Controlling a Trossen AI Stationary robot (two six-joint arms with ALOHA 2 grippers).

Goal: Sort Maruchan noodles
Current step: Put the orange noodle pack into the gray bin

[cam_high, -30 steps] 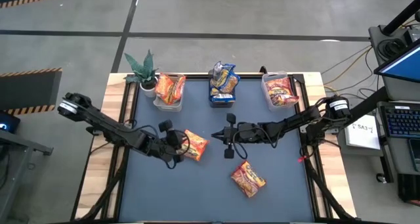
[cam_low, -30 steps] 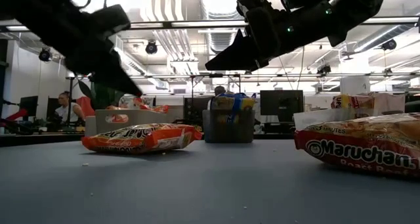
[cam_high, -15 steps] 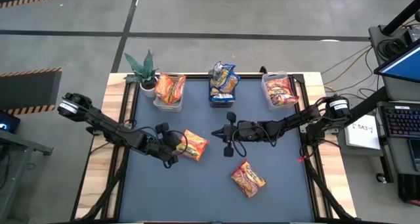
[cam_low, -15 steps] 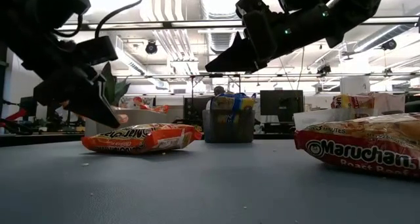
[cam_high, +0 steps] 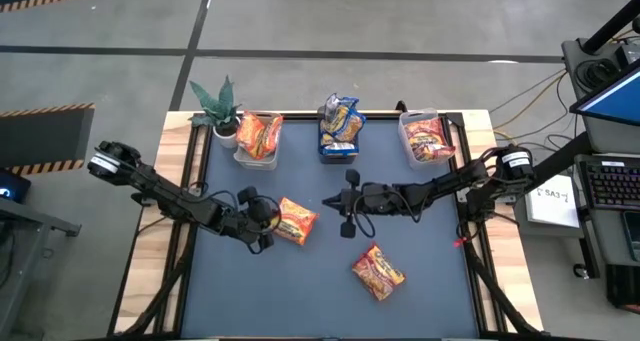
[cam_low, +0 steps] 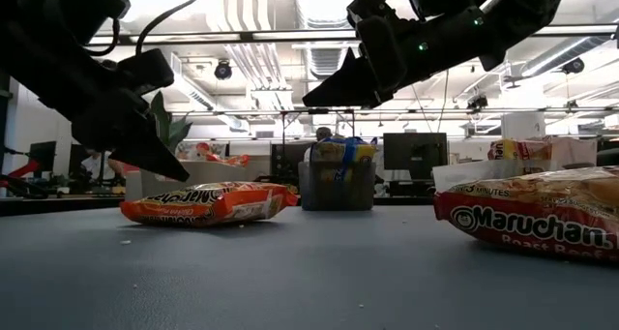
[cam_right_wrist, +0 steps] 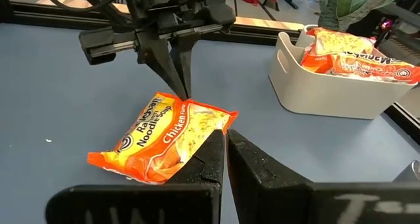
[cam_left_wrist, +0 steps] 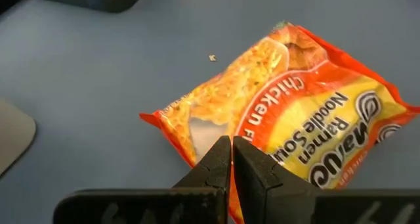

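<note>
An orange-yellow Maruchan chicken packet (cam_high: 297, 221) lies flat on the blue mat, left of the middle. My left gripper (cam_high: 268, 223) is shut, with its tips at the packet's edge that faces the table's left. My right gripper (cam_high: 347, 217) hangs shut above the middle of the mat and holds nothing. A reddish-orange packet (cam_high: 378, 271) lies flat nearer the front edge. Three bins stand along the far edge: the left bin (cam_high: 240, 153) with orange packets, the middle bin (cam_high: 340, 151) with blue-yellow ones, the right bin (cam_high: 408, 136) with red ones. My left gripper comes at the packet slanting down from the table's left. Its shut fingertips (cam_right_wrist: 184, 92) meet the packet's left-facing edge (cam_left_wrist: 190, 152). How much of the edge lies between the fingers is hidden by the fingers themselves. The packet rests flat on the mat.
A small potted plant (cam_high: 217, 106) stands at the far left corner beside the left bin. The mat is bare in front of the chicken packet and between the two loose packets. Beyond the table's right edge stand a laptop and a keyboard (cam_high: 605, 181).
My left gripper has come down and slightly toward the table's front, onto the chicken packet's left-facing edge, rolling a little as it went. It is still moving slowly. The packet has stayed where it was.
</note>
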